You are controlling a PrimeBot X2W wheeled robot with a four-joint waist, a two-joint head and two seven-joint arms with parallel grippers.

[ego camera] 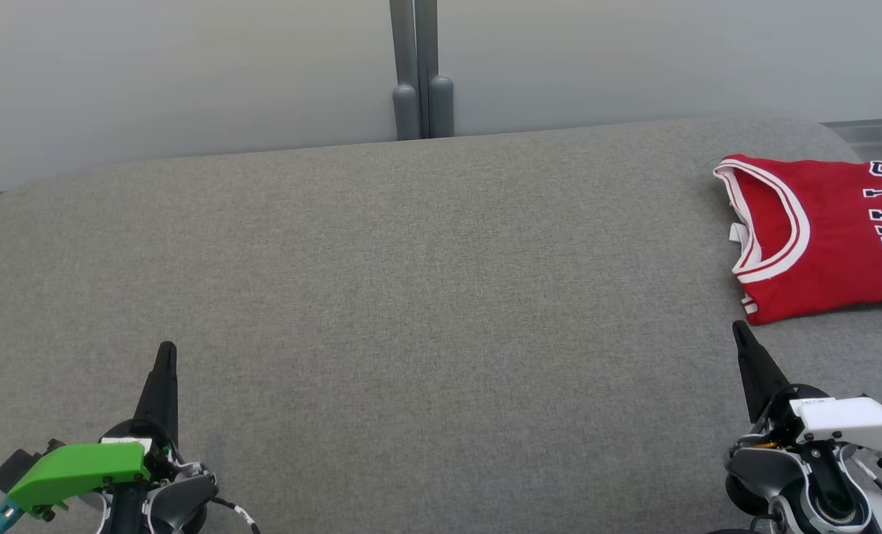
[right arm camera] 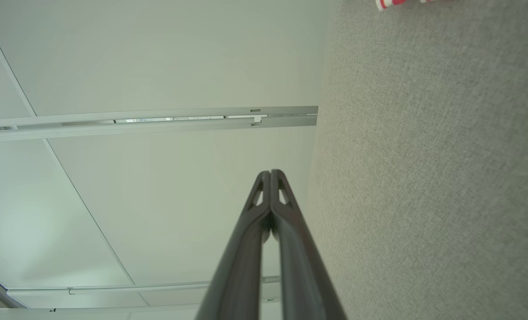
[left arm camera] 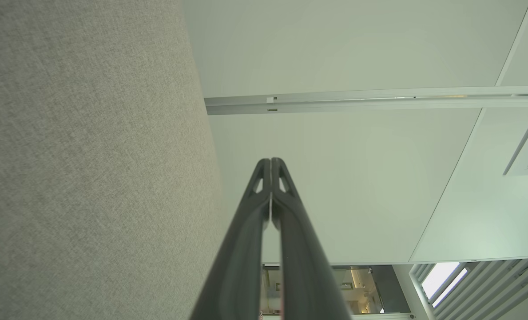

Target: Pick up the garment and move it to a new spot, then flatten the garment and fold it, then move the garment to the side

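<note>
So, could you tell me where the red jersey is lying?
Head view: the red jersey lies far right on the grey surface, just beyond the right claw.

Your jersey is red with white-striped trim and dark lettering; the table cover is flecked grey, the wall pale.

A: What's the right claw doing?
B: Its 2 dark fingers are pressed together, tips touching. The tips stand before the wall, just beside the table's edge.
A: And around it?
B: Grey fabric table on this view's right; the pale wall with a metal rail across it on the left.
A: Any garment?
B: A red-and-white scrap at the top edge, lying on the table, well apart from the claw.
</note>
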